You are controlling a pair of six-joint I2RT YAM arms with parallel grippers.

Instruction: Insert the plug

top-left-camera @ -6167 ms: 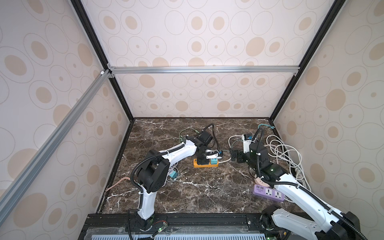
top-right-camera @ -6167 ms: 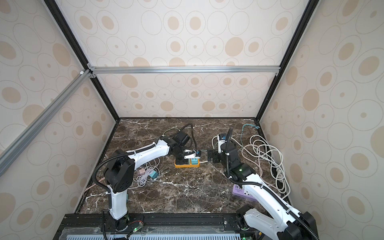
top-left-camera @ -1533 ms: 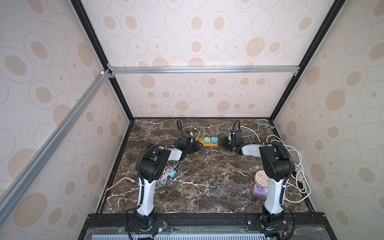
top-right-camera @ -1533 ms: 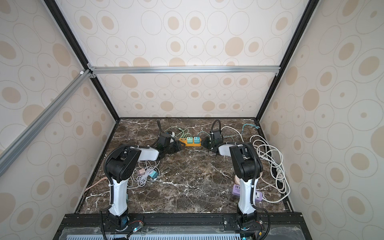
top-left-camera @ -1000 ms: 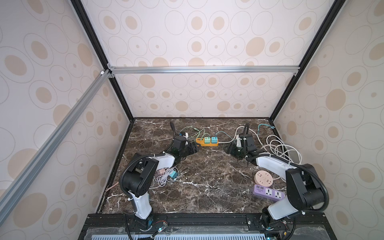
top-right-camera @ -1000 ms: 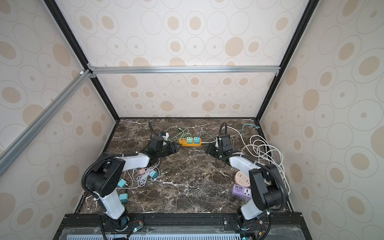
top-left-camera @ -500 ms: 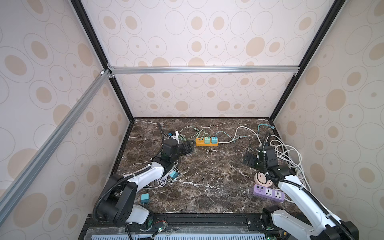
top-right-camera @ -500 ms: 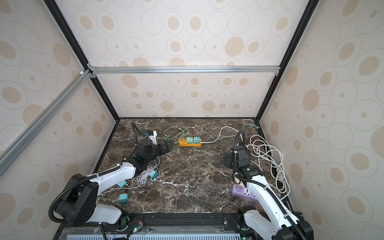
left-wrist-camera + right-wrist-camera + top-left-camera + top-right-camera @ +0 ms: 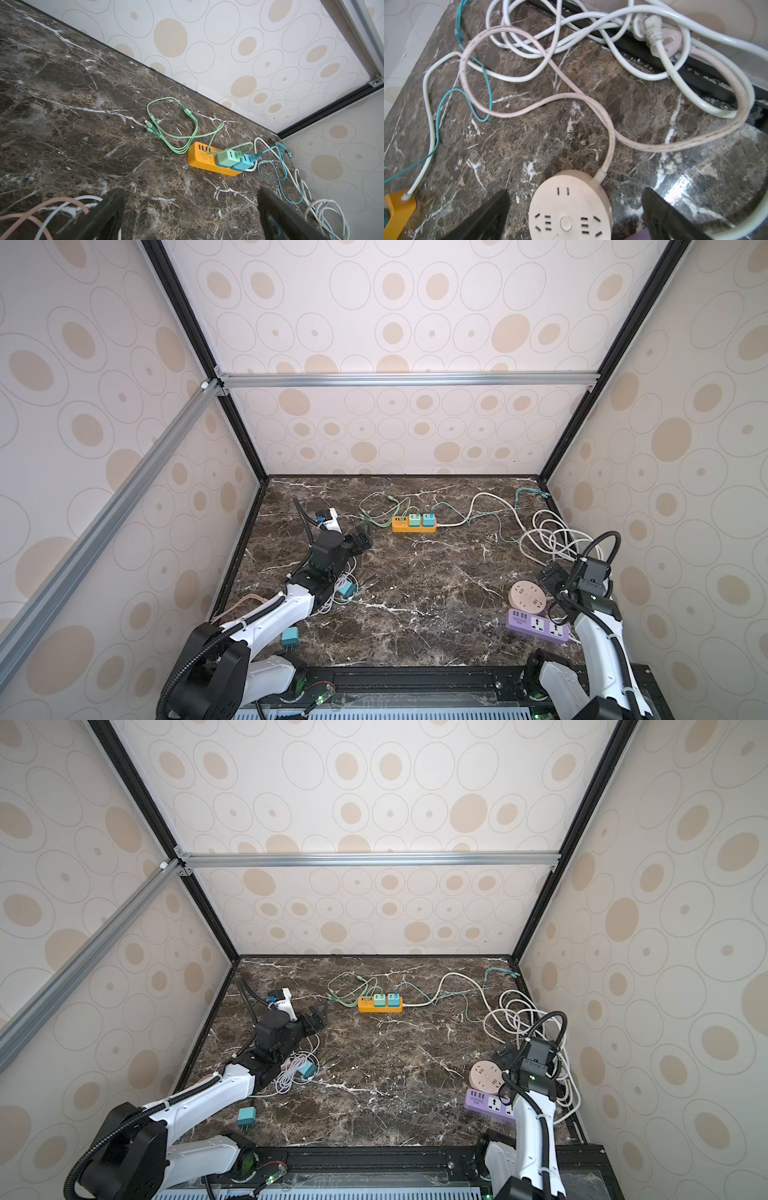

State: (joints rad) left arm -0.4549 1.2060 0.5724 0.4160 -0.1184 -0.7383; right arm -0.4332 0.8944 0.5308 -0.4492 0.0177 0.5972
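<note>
Arms withdrawn from power strip (image 9: pixel 401 526); left tool (image 9: pixel 362 540), right tool (image 9: pixel 547 574) open, empty. Plugs (image 9: pixel 428 519) seated; looks like right arm reaching down to round socket, next work there.

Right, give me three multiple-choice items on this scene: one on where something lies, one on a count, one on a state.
1. Where does the round socket lie?
A. Against the back wall
B. Next to the purple strip
C. Under the left arm

2. How many chargers are plugged into the orange strip?
A. One
B. Two
C. Four

3. How do the left gripper jaws stand?
A. Shut on a cable
B. Shut on a charger
C. Open, holding nothing

Answers:
1 B: the two lie side by side in both top views.
2 B: a green charger and a blue charger sit in it.
3 C: the left wrist view shows the jaws wide apart with nothing held between them.
</note>
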